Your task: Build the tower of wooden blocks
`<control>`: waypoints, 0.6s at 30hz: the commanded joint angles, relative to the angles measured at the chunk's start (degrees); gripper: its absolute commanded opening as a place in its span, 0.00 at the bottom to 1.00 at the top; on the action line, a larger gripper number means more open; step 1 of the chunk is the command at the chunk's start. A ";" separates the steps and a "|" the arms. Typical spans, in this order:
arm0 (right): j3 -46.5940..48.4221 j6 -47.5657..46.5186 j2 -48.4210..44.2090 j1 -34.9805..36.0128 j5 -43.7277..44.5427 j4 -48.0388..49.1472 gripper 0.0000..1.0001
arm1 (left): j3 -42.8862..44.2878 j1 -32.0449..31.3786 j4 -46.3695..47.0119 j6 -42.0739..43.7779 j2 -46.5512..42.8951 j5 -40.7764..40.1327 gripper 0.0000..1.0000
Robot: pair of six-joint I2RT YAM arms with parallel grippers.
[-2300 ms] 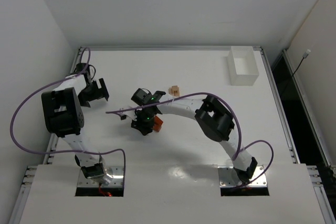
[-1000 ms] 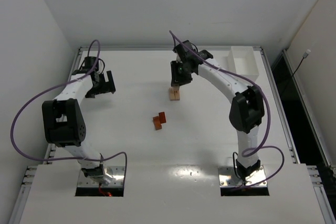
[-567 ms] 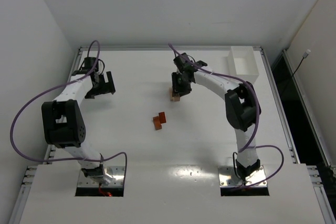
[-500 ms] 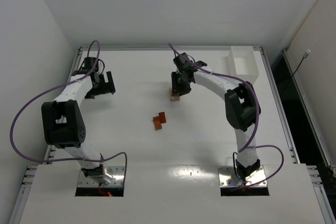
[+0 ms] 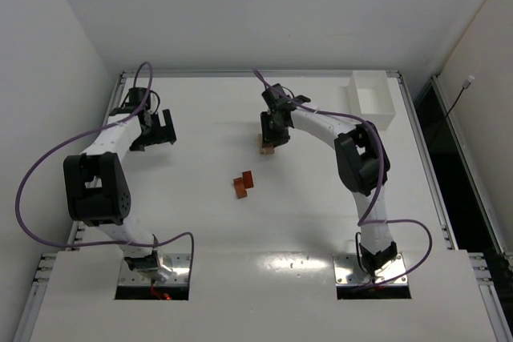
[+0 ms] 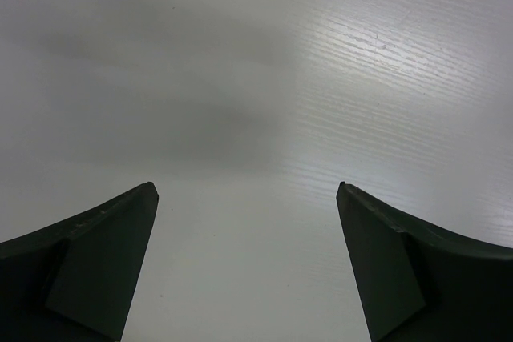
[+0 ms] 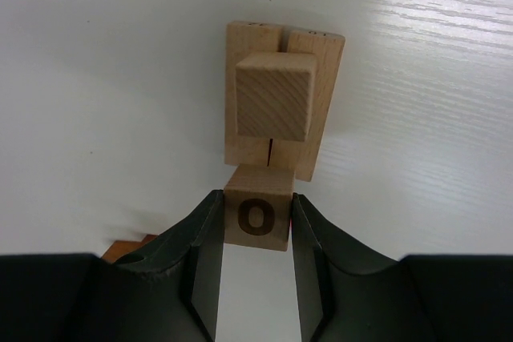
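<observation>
Nearest the arm bases, out in the middle of the table [image 5: 321,222], there are two orange blocks [image 5: 244,183] lying right next to each other, touching or very close to it. Neither arm is anywhere near them.

Further back on the left side, the left gripper [image 5: 156,130] hangs over bare tabletop close to the left edge. In its wrist view the fingers [image 6: 96,270] are spread wide with nothing between them, just white surface underneath.

About as far back but near the middle, the right gripper [image 5: 275,127] comes in from the right, right over the tower [image 5: 267,145]. It's clamped on a pale cube [image 7: 256,218] with a dark letter O on the face toward the wrist camera, one finger pressed on each side of it.

Just past that cube, the wrist view shows what the tower is made of so far. Two pale bars [image 7: 240,146] lie flat side by side with their long sides together, and one plain cube [image 7: 275,94] sits on top, straddling the seam between them. The O cube is right at the near end of the bars and low down. I honestly can't tell whether it's touching them or resting on the table.

Way back in the far right corner is a white tray [image 5: 373,122], well apart from the tower and both grippers.
</observation>
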 commanded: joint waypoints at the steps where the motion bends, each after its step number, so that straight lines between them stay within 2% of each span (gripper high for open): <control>1: 3.04 -0.64 -0.24 -0.72 2.11 1.86 0.00 | 1.65 -0.40 0.20 -0.47 0.01 0.58 0.93; 18: 3.04 -1.18 0.82 -0.73 3.35 4.76 0.00 | 2.18 -0.40 -0.33 -0.47 2.11 1.10 0.93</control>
